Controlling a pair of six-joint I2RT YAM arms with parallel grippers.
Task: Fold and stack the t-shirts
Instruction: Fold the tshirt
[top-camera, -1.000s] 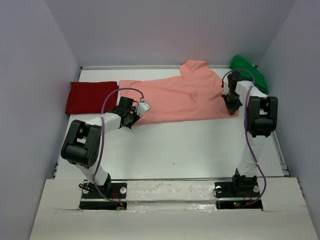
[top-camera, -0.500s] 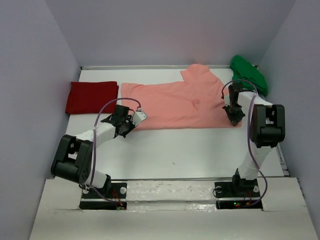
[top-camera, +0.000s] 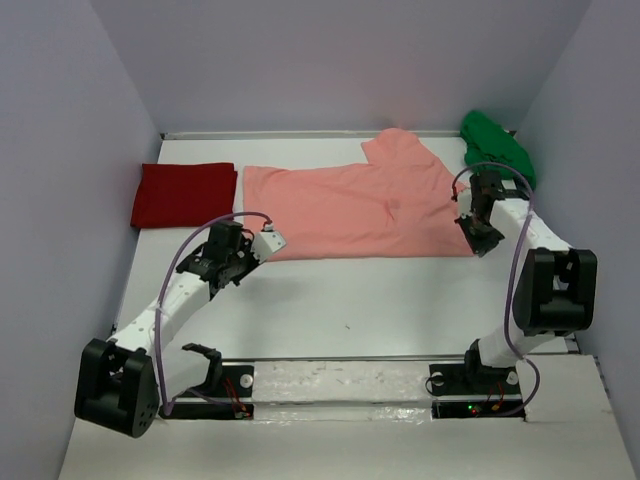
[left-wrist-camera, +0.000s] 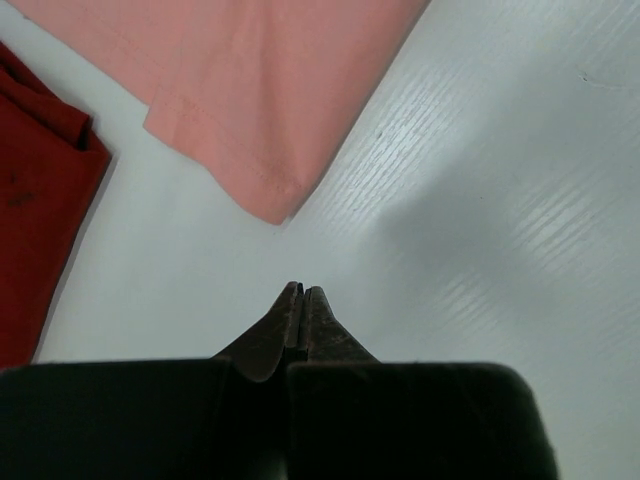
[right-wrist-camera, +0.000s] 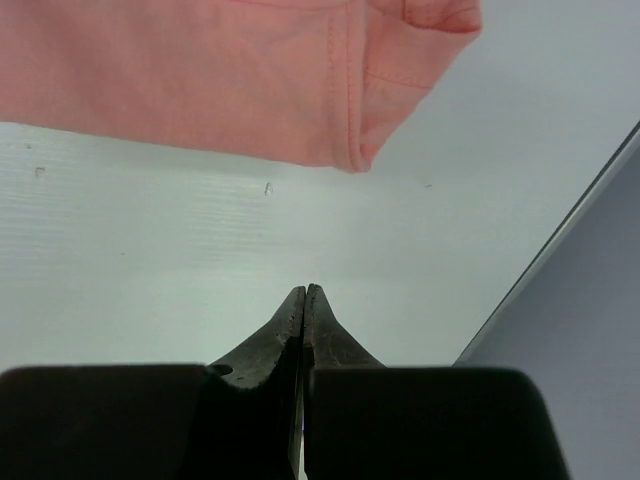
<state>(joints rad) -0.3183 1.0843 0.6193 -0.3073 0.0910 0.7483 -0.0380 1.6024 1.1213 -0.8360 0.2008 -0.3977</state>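
Red shirt (left-wrist-camera: 35, 200) cut off in left wrist view, salmon-pink shirt (left-wrist-camera: 250, 80) cropped in both

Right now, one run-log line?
left fingers shut, empty; right fingers shut, empty; pink shirt folded in half; red shirt folded; green shirt bunched

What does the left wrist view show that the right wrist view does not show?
Only the left wrist view: the deep red shirt at its left edge, next to a corner of the salmon-pink shirt.
Only the right wrist view: the edge of the table and the wall at its right.
Both: the salmon-pink shirt lying on the white table, and a shut gripper, the left gripper or the right gripper, apart from the cloth.
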